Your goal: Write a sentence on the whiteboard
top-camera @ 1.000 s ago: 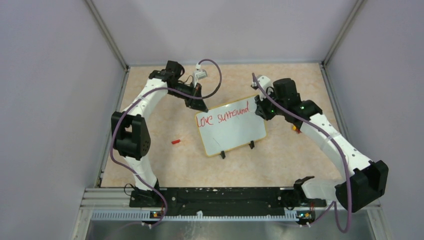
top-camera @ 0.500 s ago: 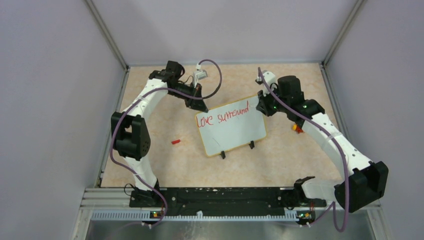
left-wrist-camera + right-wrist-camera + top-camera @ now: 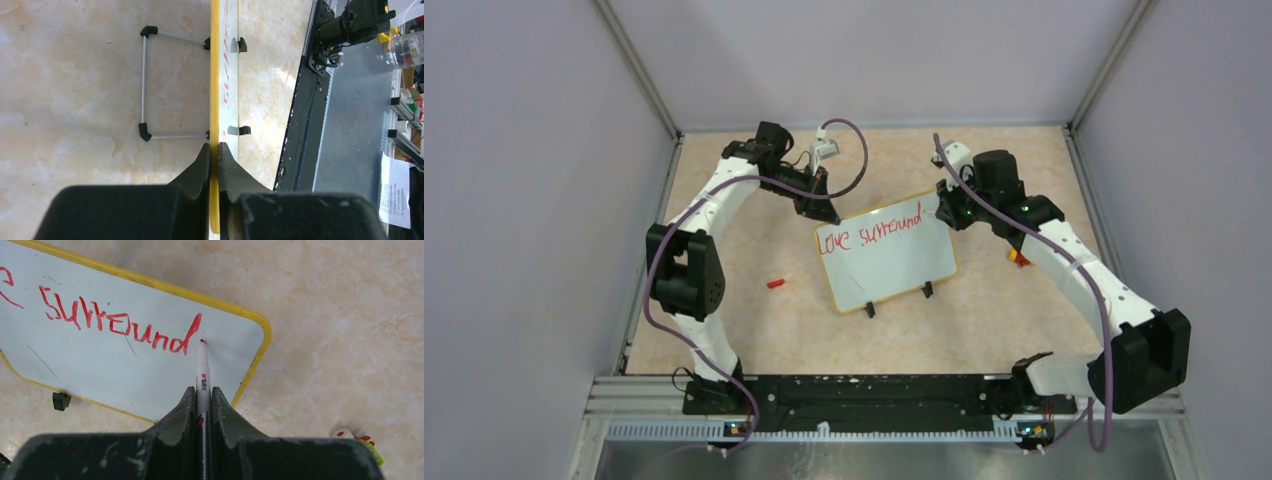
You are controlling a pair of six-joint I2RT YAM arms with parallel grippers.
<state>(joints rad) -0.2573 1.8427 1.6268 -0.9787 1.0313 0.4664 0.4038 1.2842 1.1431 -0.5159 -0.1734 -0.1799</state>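
Red sentence (image 3: pixel 120 324) shows two words on one whiteboard (image 3: pixel 894 265), centre frame, two black feet (image 3: pixel 869 309); left gripper (image 3: pixel 213 150) clamps its rim, right gripper (image 3: pixel 202 395) grips one marker (image 3: pixel 202 365).

The surface (image 3: pixel 984 310) is pale tan with a cloudy, stone-like look. The whiteboard (image 3: pixel 894 265) sits near the middle of it, resting on two small black feet (image 3: pixel 870 309) at its near edge. Behind the board, a thin gray wire stand (image 3: pixel 144 82) with black corners touches the surface. A tiny red thing (image 3: pixel 775 284) lies alone to the left of the board. A small red and yellow thing (image 3: pixel 1020 258) lies near the board's right side.
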